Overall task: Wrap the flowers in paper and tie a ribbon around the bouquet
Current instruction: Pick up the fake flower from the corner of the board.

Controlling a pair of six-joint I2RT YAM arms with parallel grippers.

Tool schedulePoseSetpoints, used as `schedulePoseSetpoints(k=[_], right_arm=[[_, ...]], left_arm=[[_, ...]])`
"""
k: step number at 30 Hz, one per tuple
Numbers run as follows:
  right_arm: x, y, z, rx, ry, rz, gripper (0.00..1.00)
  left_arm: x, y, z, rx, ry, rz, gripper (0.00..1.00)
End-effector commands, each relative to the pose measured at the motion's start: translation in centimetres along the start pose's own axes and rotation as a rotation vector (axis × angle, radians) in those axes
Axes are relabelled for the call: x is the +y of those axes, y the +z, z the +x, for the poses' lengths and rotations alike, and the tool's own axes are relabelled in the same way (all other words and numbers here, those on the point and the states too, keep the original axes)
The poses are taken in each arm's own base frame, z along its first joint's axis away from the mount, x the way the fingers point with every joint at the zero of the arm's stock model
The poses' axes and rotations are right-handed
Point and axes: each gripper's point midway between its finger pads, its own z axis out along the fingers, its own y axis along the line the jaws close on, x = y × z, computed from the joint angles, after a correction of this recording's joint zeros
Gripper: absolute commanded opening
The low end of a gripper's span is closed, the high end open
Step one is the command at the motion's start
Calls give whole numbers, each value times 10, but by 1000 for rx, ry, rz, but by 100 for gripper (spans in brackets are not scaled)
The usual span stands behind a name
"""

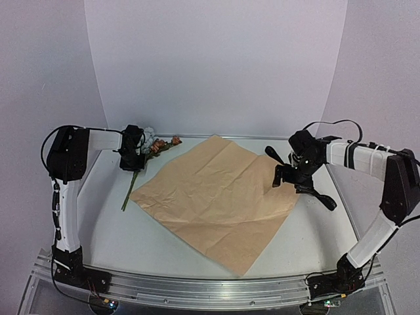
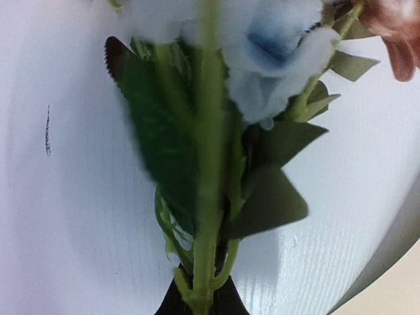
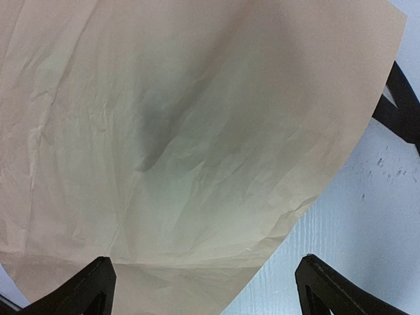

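The flowers (image 1: 156, 146) lie at the back left of the table, heads toward the paper, one green stem trailing forward. My left gripper (image 1: 134, 161) is down on them. In the left wrist view its dark jaws (image 2: 202, 305) are shut on the green stems (image 2: 205, 197), with pale blue heads above. The paper (image 1: 216, 197) lies flat in the middle, tan side up. My right gripper (image 1: 289, 174) hangs open over the paper's right corner (image 3: 184, 131), holding nothing, its fingertips (image 3: 85, 289) far apart. A black strip, apparently the ribbon (image 1: 325, 197), lies beside that corner (image 3: 401, 108).
The white table (image 1: 118, 223) is enclosed at the back and sides by pale flat walls. An aluminium rail (image 1: 210, 292) runs along the near edge between the arm bases. A small dark mark (image 2: 47, 131) shows on the table left of the flowers.
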Motion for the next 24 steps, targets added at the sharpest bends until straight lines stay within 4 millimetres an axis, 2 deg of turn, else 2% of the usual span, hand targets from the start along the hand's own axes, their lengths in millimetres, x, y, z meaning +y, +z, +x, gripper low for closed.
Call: schedulePoseSetpoints(k=[1, 7, 14, 24], right_arm=[[-21, 2, -26, -8, 3, 53, 98], [-55, 17, -43, 37, 87, 101, 98], [-65, 36, -46, 86, 156, 101, 98], [-73, 54, -53, 114, 240, 87, 98]], left_arm=[[17, 8, 10, 37, 33, -72, 0], [19, -23, -21, -55, 14, -78, 0], [19, -66, -61, -161, 0, -78, 0], [17, -85, -71, -198, -11, -62, 0]])
